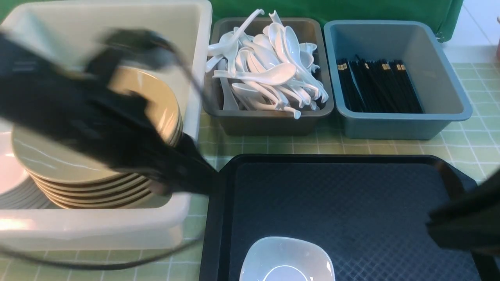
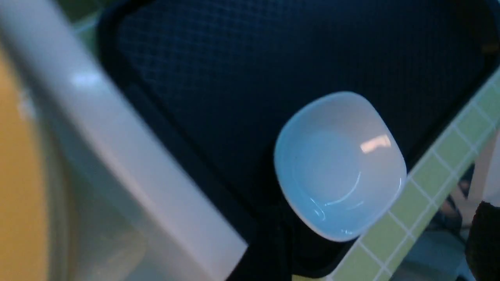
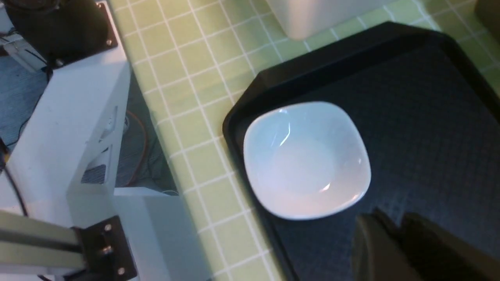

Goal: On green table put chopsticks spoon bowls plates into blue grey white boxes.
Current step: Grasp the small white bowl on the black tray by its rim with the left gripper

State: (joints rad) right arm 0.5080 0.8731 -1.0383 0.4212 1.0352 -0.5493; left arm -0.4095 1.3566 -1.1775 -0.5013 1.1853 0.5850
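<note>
front view: white box (image 1: 97, 226) at left with a stack of tan plates (image 1: 50, 160) and some paler plates (image 1: 11, 171) beside them. grey box (image 1: 269, 123) in the middle is heaped with white spoons (image 1: 269, 70). blue box (image 1: 390, 127) at right has black chopsticks (image 1: 379, 84) lying side by side. neither wrist view shows the blue box; the right one shows just a corner of the grey box.

white bowl (image 1: 287, 259) sits upright and empty on the black tray (image 1: 351, 203), at the near edge, left of the tray's middle. front view cuts it off. right wrist view gives the whole bowl (image 3: 306, 160), just inside a tray (image 3: 429, 117) corner. left wrist view has the bowl (image 2: 340, 166) too, plus the white box wall (image 2: 129, 156) and a tan sliver of plate (image 2: 19, 175).

left arm is a motion-blurred streak slanting across the white box. left gripper (image 1: 203, 183) is at the tray's far left corner, its opening too smeared to tell. right gripper (image 1: 433, 224) hangs over the tray's right side. in its wrist view the right gripper (image 3: 396, 220) has jaws nearly together, nothing between them, near the bowl but not touching.

surface is a green checked tablecloth (image 1: 273, 146). right wrist view shows the cloth's edge (image 3: 187, 78), the white robot base (image 3: 70, 128) and grey floor below.
</note>
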